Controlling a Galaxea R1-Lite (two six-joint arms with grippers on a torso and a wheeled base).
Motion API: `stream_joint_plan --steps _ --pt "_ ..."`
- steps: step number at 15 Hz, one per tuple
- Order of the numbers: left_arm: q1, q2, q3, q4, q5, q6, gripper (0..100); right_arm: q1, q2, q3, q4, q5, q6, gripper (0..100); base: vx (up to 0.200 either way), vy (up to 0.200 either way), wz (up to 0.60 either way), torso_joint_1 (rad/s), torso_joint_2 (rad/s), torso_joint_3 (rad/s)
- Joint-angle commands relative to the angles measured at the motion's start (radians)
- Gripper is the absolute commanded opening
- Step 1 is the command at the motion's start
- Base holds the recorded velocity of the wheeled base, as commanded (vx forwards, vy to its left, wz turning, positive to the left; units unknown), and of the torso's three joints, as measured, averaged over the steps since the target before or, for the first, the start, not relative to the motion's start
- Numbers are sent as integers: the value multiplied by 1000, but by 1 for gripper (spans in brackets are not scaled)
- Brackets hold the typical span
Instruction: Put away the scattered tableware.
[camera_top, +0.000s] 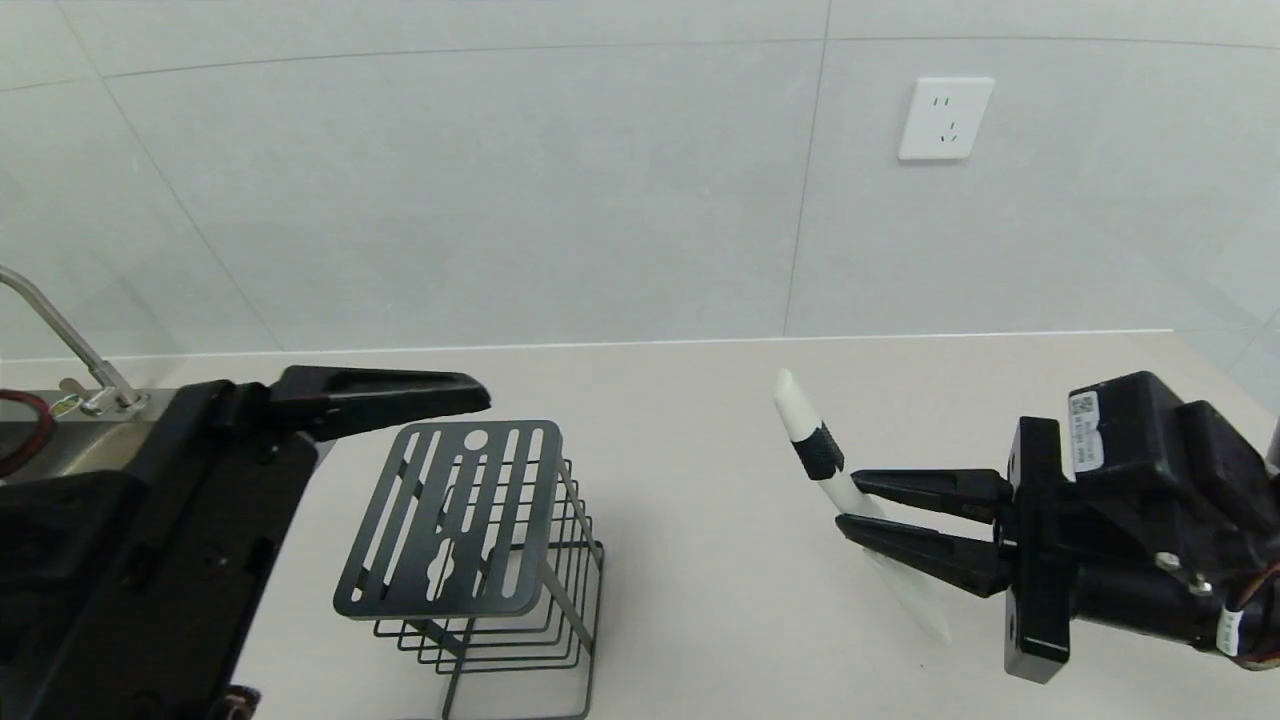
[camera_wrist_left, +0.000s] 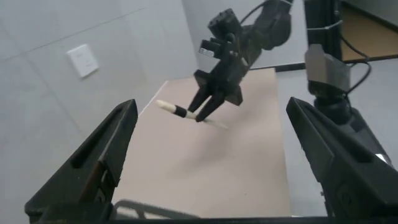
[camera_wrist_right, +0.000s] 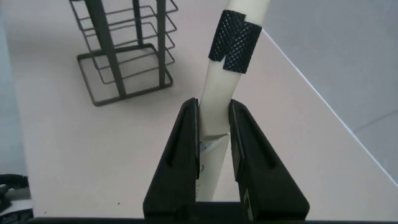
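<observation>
You are not getting any print here that can be read. The housing behind the right gripper (camera_top: 848, 503) is carrying a small white label (camera_top: 1087, 432) with a dark code square and fine lines, and they are showing too small to make out. In the left wrist view it is appearing as a pale patch.

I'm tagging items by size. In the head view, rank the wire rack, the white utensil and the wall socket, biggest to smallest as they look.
1. wire rack
2. white utensil, held in the right pincer
3. wall socket
The socket sits farther back, so this holds for looks only.
</observation>
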Motion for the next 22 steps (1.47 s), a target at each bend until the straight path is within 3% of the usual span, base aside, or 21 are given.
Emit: stream_joint_plan --steps 1,3,7,9,12,14,19,20,21,22 --pt "-57 139 -73 -2 1 38 100 -1 -33 -2 -17 31 0 0 0 0 0 0 0 0" --pt "-97 218 -129 -2 1 87 100 -1 -28 -19 -42 83 0 0 0 0 0 0 0 0" --pt "-124 346 -234 -10 3 90 100 -19 -16 -31 -109 163 0 0 0 0 0 0 0 0" --pt "-135 422 -274 -74 4 80 100 -18 -18 -30 -132 180 0 0 0 0 0 0 0 0" --pt "-190 504 -330 -163 35 3 100 -13 -25 -22 -140 186 -3 0 0 0 0 0 0 0" --pt "-236 545 -370 -231 60 -78 100 -13 -28 -11 -157 186 -5 0 0 0 0 0 0 0" --pt "-296 609 -424 -335 119 -175 100 -15 -48 13 -170 198 -9 0 0 0 0 0 0 0" --pt "-296 609 -424 -335 119 -175 100 -15 -48 13 -170 198 -9 0 0 0 0 0 0 0" --pt "-315 605 -422 -369 133 -212 100 -18 -50 19 -172 198 -12 0 0 0 0 0 0 0" --pt "-318 602 -422 -382 142 -226 100 -18 -50 19 -172 198 -12 0 0 0 0 0 0 0"
